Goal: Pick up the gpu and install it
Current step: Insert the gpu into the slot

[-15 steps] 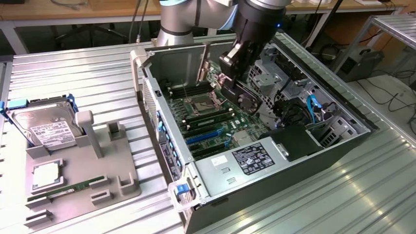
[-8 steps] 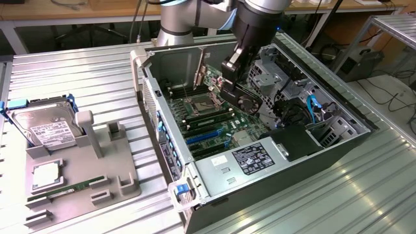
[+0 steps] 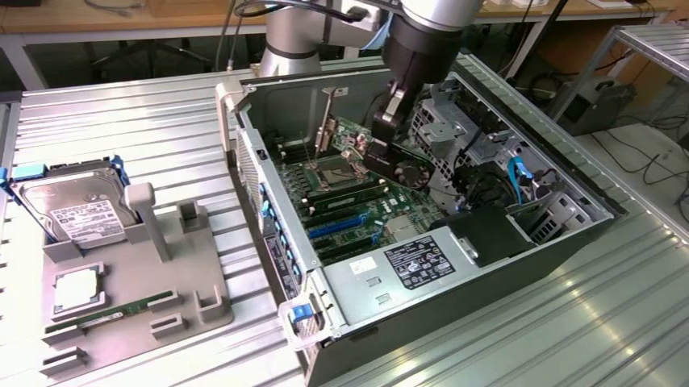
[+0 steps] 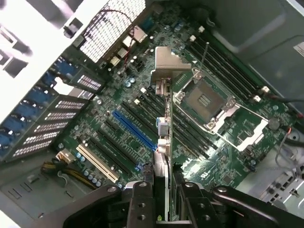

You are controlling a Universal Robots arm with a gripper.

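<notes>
Tool partly closed, its black fingers clamping the thin flat black gpu card by one edge. Card hangs on edge, round fan face showing, silver bracket at one end, just above the green motherboard inside the open black computer case. Case lies on the ribbed metal tabletop. A grey holder tray beside it carries a silver hard drive.

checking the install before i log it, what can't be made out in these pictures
- Exterior view: the slot under the gpu, covered by the card; seated or not, cannot tell.
- Wrist view: the gpu's fan face, as the card stands edge-on between the fingers.
- Exterior view: hard drive label print, too small to read.
- Exterior view: the arm's upper part, cut off by the top edge.
</notes>
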